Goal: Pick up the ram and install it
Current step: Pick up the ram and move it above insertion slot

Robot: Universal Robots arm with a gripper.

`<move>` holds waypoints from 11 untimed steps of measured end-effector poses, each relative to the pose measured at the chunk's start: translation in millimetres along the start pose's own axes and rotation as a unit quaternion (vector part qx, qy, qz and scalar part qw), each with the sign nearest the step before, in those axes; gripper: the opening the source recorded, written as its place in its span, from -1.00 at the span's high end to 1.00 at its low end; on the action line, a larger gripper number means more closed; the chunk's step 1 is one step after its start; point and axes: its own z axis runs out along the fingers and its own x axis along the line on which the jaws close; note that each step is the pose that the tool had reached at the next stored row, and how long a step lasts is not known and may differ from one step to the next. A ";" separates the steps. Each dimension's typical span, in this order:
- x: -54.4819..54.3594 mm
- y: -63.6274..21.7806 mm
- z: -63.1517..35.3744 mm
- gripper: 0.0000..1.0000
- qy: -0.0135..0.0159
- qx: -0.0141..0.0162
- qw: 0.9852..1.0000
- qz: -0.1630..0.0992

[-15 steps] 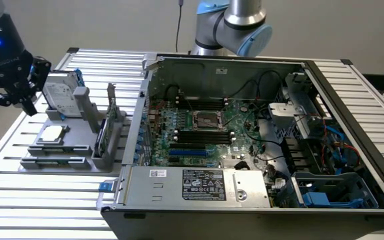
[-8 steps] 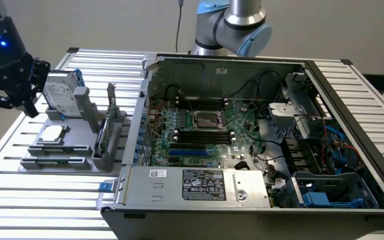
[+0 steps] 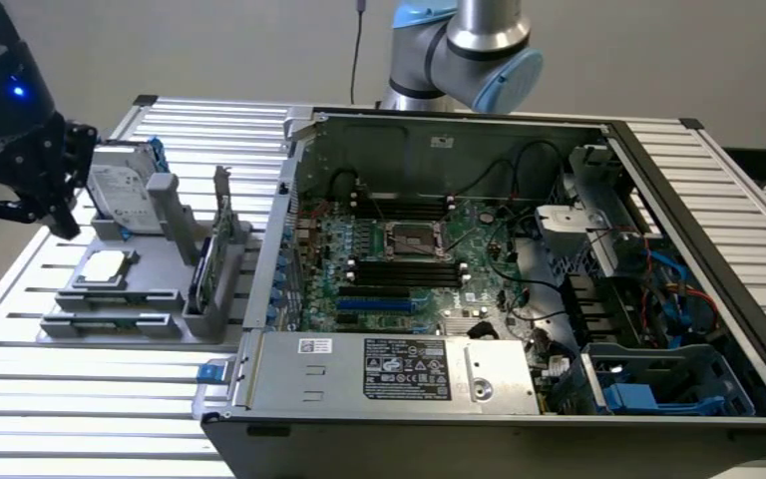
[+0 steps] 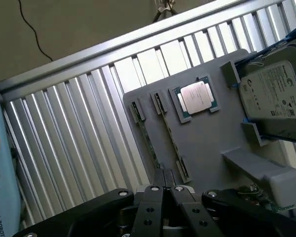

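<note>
HAND (image 4: 164, 187): fingers pressed together, gripping nothing; hovers over one end of the grey tray (image 4: 207, 143), clear of its contents | RAM (image 4: 148, 140): seated on edge in a narrow slot of the tray; processor chip (image 4: 196, 97) also on the tray | TRAY: on the slatted counter (image 4: 79, 128); open computer case (image 3: 490, 259) beside the tray

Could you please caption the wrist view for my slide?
Shut gripper over the grey tray holding ram, processor and hard drive.
</note>
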 end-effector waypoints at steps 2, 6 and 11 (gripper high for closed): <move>-0.1 0.0 1.5 0.79 0.001 0.001 1.000 -0.018; -0.2 -0.2 4.7 0.79 0.002 0.003 0.999 -0.054; -0.4 -0.3 9.2 0.79 0.003 0.005 0.995 -0.099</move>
